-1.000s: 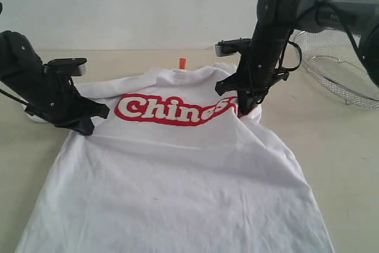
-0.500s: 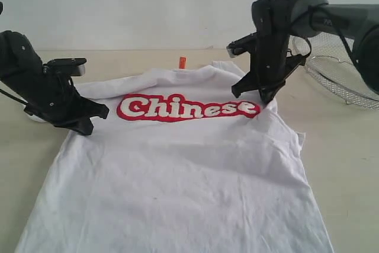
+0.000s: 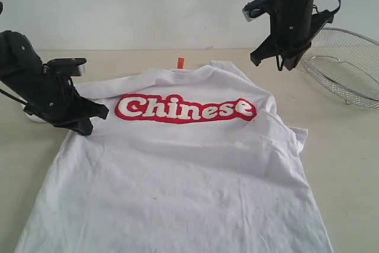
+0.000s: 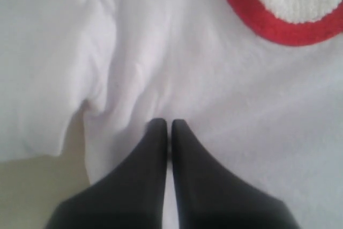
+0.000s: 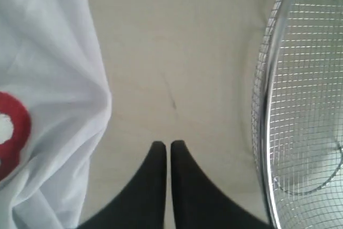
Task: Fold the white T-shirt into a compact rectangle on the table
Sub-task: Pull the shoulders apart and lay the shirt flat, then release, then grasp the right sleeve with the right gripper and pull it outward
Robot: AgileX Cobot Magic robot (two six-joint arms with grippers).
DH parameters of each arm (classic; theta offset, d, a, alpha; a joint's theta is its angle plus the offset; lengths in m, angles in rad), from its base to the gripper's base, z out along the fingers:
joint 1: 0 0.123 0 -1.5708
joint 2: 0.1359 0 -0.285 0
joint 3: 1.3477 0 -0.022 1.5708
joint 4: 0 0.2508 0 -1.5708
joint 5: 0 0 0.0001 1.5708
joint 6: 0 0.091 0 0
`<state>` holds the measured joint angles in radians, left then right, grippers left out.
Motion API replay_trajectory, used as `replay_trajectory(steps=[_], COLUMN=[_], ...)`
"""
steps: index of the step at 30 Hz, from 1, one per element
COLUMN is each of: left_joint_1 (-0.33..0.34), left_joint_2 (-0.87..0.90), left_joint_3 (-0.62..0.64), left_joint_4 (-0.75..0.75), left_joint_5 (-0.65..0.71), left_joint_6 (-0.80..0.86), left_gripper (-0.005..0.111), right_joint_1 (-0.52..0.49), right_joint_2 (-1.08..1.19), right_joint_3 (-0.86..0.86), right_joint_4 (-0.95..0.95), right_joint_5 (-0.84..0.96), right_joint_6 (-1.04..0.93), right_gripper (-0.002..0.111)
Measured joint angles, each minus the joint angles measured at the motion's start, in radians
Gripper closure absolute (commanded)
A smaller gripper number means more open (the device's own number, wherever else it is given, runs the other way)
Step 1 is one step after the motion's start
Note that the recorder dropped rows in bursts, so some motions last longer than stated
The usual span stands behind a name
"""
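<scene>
Left claw [image 3: 95,115], jaws pressed together, rests on the left shoulder of the white T-shirt [image 3: 177,176], just beside the first red letter. The T-shirt lies spread print-up on the counter [image 3: 346,158], its right sleeve rumpled. Right claw [image 3: 283,65], jaws together and empty, hangs raised just off the T-shirt's right shoulder, with the wire basket [image 3: 349,72] further right.

The T-shirt [image 3: 177,170] lies spread over the middle of the bench [image 3: 343,164], collar toward the far edge. The left claw [image 4: 168,123] rests on its shoulder toward the left edge. The right claw [image 5: 168,144] hangs above the bench between shirt and basket [image 3: 349,69], which sits by the far right corner.
</scene>
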<state>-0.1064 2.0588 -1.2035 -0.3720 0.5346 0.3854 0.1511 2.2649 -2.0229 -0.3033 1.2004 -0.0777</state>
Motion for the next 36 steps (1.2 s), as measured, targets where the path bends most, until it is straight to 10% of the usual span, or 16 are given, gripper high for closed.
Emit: replay_trajectory(steps=[13, 36], left_joint_1=[0.016, -0.163], left_joint_2=[-0.039, 0.004], left_joint_3=[0.004, 0.006], left_joint_4=[-0.099, -0.207], left_joint_5=[0.083, 0.067], left_joint_6=[0.183, 0.257], left_gripper=[0.102, 0.102], right_joint_1=[0.0, 0.0], right_joint_2=[-0.002, -0.109], right_joint_3=[0.049, 0.365], right_joint_4=[0.222, 0.297], right_joint_5=[0.019, 0.019], right_joint_6=[-0.079, -0.095], right_gripper=[0.109, 0.109])
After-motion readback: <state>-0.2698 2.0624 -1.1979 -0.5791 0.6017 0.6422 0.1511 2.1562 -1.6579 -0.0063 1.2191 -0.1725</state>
